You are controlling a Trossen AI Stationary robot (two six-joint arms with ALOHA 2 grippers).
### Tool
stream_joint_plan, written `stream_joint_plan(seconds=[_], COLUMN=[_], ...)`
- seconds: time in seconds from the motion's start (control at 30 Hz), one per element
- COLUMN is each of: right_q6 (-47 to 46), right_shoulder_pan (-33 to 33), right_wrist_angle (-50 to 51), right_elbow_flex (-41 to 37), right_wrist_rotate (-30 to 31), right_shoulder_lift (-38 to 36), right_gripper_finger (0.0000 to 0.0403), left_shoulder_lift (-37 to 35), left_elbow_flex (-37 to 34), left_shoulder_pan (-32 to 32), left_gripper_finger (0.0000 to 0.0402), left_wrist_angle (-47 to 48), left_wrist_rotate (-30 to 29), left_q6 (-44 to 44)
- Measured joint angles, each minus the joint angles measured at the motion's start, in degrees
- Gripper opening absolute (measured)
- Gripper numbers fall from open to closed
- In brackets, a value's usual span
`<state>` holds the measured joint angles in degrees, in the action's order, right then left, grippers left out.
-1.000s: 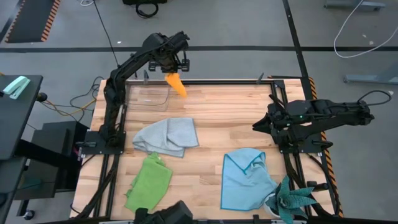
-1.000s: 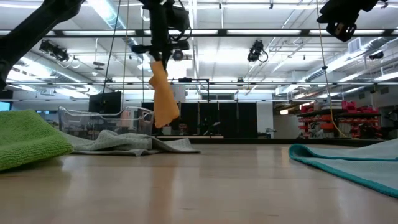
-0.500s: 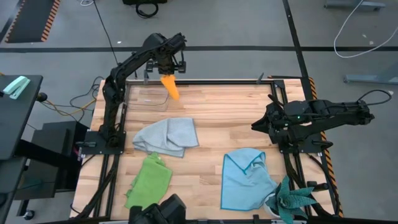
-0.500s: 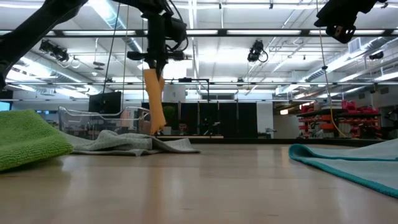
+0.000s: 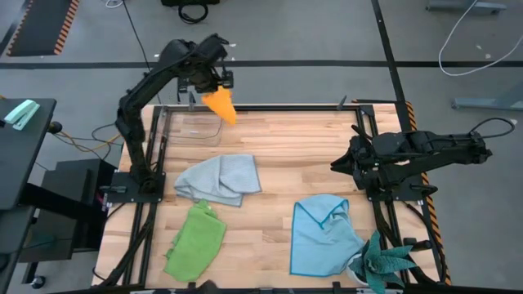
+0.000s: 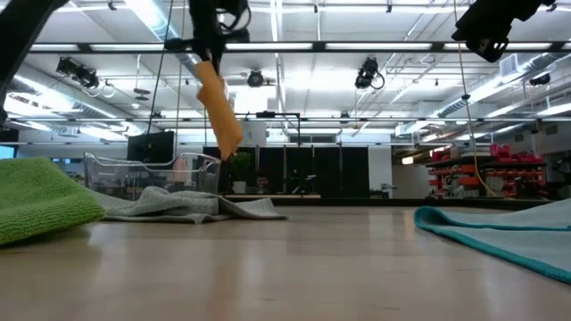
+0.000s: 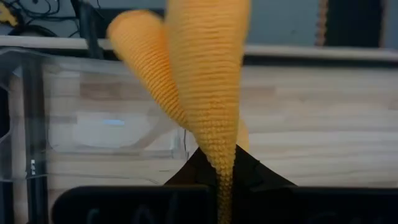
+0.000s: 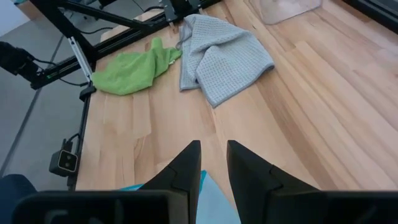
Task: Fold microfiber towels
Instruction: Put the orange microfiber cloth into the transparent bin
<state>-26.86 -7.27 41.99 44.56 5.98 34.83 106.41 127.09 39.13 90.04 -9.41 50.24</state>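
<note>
- The lime green towel lies crumpled at the left near edge of the wooden surface.
- The left gripper is raised high over the far left corner, its fingers pinched on the orange-yellow towel, which hangs clear of the surface and swings at a slant in the low view.
- The clear plastic box stands below and just beside that hanging cloth, at the far left of the surface.
- The grey towel lies bunched between the box and the lime green towel.
- The light blue towel lies rumpled on the near right part, one corner folded over.
- The right gripper hovers above the surface at mid-right, its fingers narrowly parted around nothing.
- The teal spiky-leaved plant sits at the near right corner, touching the light blue towel.
</note>
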Motion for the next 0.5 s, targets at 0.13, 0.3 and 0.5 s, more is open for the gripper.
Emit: stream_joint_plan(seconds=[0.13,0.3,0.5], right_q6=[0.1,-0.4,-1.5], right_shoulder_pan=[0.0,0.0,0.0], right_wrist_angle=[0.0,0.0,-0.1], right_elbow_flex=[0.0,0.0,0.0], right_wrist_rotate=[0.0,-0.5,-0.5], right_shoulder_lift=[0.0,0.0,0.0], right_gripper_finger=[0.0085,0.0085,0.0085], left_shoulder_lift=[-1.8,-2.2,-6.8], left_elbow_flex=[0.0,-5.9,-20.3], left_shoulder_pan=[-0.7,-0.7,0.7], left_gripper_finger=[0.0010,0.0010,0.0010], left_wrist_angle=[0.0,-0.2,0.1], left_wrist_rotate=[-0.7,-0.8,-0.4], left_q6=[1.0,1.3,1.9])
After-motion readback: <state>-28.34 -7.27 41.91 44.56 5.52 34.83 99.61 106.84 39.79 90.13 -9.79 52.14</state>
